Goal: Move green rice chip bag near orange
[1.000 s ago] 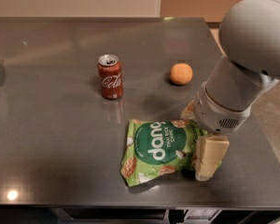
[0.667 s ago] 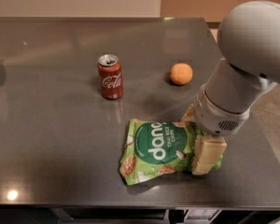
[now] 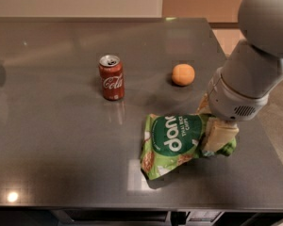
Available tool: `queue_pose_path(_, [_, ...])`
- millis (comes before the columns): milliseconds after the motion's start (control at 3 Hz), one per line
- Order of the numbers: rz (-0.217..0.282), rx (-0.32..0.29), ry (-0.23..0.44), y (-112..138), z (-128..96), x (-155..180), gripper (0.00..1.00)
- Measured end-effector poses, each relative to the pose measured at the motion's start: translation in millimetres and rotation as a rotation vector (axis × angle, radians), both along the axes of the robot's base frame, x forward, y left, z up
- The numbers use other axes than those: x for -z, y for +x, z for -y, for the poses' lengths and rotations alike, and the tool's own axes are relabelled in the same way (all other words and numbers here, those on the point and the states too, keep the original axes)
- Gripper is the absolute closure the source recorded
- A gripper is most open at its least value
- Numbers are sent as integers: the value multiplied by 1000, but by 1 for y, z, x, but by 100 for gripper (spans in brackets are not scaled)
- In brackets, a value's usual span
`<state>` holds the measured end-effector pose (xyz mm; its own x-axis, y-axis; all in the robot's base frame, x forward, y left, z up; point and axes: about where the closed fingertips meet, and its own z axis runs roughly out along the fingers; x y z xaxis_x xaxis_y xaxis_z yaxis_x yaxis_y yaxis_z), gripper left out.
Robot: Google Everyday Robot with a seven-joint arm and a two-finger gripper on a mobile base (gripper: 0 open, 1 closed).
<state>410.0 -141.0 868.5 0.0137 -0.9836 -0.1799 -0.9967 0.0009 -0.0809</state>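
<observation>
The green rice chip bag (image 3: 174, 141), a crinkly light-green pouch with white "dang" lettering, lies at the front right of the dark table (image 3: 52, 126). Its right end is raised and pinched. My gripper (image 3: 213, 128) reaches down from the right and is shut on the bag's right edge, with one cream finger (image 3: 220, 135) in front of the bag. The orange (image 3: 183, 74) sits on the table behind the bag, a short gap away. The bag's right end is partly hidden by the gripper.
A red Coca-Cola can (image 3: 112, 77) stands upright to the left of the orange. The table's right edge (image 3: 262, 126) runs close to the gripper, and its front edge is just below the bag. A tan wall and floor lie beyond the right side.
The gripper has moved to the right and slightly up with the bag in its grip. The bag has shifted right and its right end has lifted. The can and orange have not moved.
</observation>
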Motion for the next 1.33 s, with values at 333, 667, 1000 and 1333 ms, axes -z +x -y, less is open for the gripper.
queue_pose_path(333, [47,-12,-3,28,14,-17,100])
queue_pose_path(667, [73,-55,14,60,21,-25,100])
queue_pose_path(1000, [85,-101,17,89,28,-25,100])
queue_pose_path(1333, [90,-136,19,110,35,-22,83])
